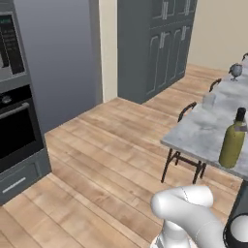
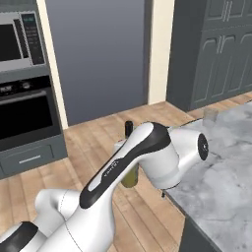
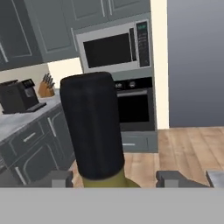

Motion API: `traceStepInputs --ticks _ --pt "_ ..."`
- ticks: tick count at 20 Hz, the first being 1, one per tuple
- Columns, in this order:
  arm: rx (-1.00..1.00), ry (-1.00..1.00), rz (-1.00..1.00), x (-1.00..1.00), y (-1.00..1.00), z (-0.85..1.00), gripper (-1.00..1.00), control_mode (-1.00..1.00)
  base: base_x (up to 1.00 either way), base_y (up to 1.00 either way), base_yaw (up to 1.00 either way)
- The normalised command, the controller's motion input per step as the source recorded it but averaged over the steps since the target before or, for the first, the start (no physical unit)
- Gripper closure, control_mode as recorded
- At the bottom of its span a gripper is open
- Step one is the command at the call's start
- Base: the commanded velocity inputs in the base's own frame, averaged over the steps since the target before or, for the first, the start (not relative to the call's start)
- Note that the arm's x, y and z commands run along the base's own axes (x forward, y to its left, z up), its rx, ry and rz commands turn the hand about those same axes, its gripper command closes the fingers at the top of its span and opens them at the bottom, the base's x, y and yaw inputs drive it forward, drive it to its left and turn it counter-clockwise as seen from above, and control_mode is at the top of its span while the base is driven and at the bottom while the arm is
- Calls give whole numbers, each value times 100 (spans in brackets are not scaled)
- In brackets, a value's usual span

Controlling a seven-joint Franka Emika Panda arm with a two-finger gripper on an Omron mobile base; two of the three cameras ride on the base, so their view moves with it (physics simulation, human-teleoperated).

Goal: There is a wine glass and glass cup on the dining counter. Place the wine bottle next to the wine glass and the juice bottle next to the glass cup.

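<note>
You see a kitchen with a light wooden floor (image 1: 97,160) and a beige wall. A tall grey panel (image 1: 63,53) stands at the left in the left base view, and beside it tall dark grey cabinets (image 1: 155,43). A black wall oven (image 1: 17,128) with a microwave (image 3: 113,48) above it is built into the grey column.

The desk (image 1: 203,131), a long grey-white marble top on a dark base, runs along the right side. Dark chairs (image 1: 186,160) are pushed under its near long edge.

The white arm (image 2: 128,167) crosses the right base view and covers most of the wine bottle there.

The wine bottle (image 1: 233,140) is held up in the air by the gripper, off the desk. In the hand view its black top (image 3: 92,127) is very close and the olive shoulder shows just under it. The end effector (image 3: 116,178) is around the bottle: one dark fingertip is on each side of the shoulder.

The glass cup (image 1: 209,100) stands further along the desk, and the wine glass (image 1: 236,71) at the far end, well apart from the bottle.

On the other worktop there is a black coffee machine (image 3: 19,97) and a knife block (image 3: 46,87).
</note>
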Motion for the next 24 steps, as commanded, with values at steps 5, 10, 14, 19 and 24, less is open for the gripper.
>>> traceStepInputs --ticks 5,10,14,19,24 --pt "0 0 0 0 0 0 100 100 77 46 -20" --pt "0 0 0 0 0 0 100 100 78 44 -22" --pt "0 0 0 0 0 0 100 100 80 39 -27" --pt "0 0 0 0 0 0 100 100 78 37 -31" --pt "0 0 0 0 0 0 100 100 71 35 -39"
